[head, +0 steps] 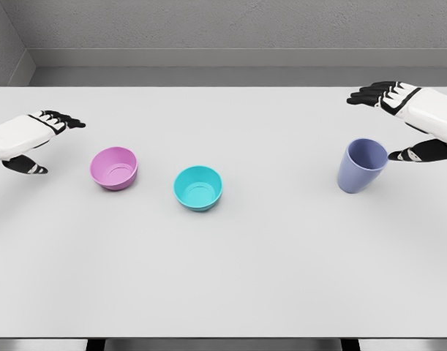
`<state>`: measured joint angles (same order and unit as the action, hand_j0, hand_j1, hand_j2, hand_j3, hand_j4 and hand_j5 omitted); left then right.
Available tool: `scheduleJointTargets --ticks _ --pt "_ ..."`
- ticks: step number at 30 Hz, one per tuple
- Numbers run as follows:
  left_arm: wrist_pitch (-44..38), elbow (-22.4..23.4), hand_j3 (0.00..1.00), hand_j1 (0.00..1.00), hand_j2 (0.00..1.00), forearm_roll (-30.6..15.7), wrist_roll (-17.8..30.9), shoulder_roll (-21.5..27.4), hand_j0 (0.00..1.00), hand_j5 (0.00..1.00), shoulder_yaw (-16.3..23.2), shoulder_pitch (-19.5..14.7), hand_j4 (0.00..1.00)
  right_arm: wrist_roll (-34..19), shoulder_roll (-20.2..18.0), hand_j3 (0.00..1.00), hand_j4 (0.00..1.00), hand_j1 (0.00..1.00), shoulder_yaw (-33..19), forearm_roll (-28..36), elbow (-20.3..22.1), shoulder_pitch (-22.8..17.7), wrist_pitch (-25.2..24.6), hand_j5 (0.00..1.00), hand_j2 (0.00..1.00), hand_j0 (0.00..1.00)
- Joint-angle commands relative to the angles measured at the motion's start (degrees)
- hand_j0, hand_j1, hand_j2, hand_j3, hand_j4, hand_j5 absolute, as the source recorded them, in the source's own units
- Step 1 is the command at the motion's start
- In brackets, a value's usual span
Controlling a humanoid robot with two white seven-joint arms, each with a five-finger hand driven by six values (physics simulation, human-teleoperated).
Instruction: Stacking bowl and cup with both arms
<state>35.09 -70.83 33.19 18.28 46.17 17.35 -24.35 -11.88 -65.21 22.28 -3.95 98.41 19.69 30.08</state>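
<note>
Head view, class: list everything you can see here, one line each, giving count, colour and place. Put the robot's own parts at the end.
table: one, white, fills most of the view, grey wall behind it
pink bowl: one, pink, upright on the table at left, near the left hand
teal bowl: one, teal, upright on the table just left of centre, apart from the pink bowl
cup: one, blue-purple, standing on the table at right, beside the right hand
left hand: one, white with black fingers, at the left edge, open, holding nothing
right hand: one, white with black fingers, at the right edge, open around the cup's far side, not gripping it
</note>
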Motion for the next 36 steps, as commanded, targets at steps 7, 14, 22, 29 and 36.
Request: scheduleJointTargets --ticks 7,14,22,29,36 --pt "-0.09 -0.18 1.00 1.00 1.00 -0.15 0.09 -0.20 1.00 1.00 1.02 -0.79 1.00 0.10 -1.59 1.00 1.00 1.00 -1.10 0.53 -0.06 1.76 0.07 1.00 1.00 1.00" --pt "-0.09 -0.27 1.00 1.00 1.00 2.05 3.96 -3.63 1.00 1.00 7.25 -6.50 1.00 -0.08 -3.17 1.00 1.00 1.00 -2.33 0.70 -0.85 1.76 -0.02 1.00 1.00 1.00" --pt "-0.09 -0.62 1.00 1.00 1.00 3.36 14.24 -3.98 1.00 1.00 13.24 -12.39 1.00 -0.08 -3.26 1.00 1.00 1.00 -2.25 0.61 -1.56 1.67 -0.19 1.00 1.00 1.00" --pt "-0.09 -0.62 1.00 1.00 1.00 3.19 13.98 -4.24 1.00 1.00 13.15 -13.18 1.00 -0.08 -3.35 1.00 1.00 1.00 -2.25 0.61 -1.91 1.67 -0.19 1.00 1.00 1.00" --pt "-0.09 -1.50 1.00 1.00 1.00 1.52 13.89 -4.42 1.00 1.00 13.41 -12.48 1.00 -0.08 -3.35 1.00 1.00 1.00 -2.25 0.61 -1.91 1.67 -0.19 1.00 1.00 1.00"
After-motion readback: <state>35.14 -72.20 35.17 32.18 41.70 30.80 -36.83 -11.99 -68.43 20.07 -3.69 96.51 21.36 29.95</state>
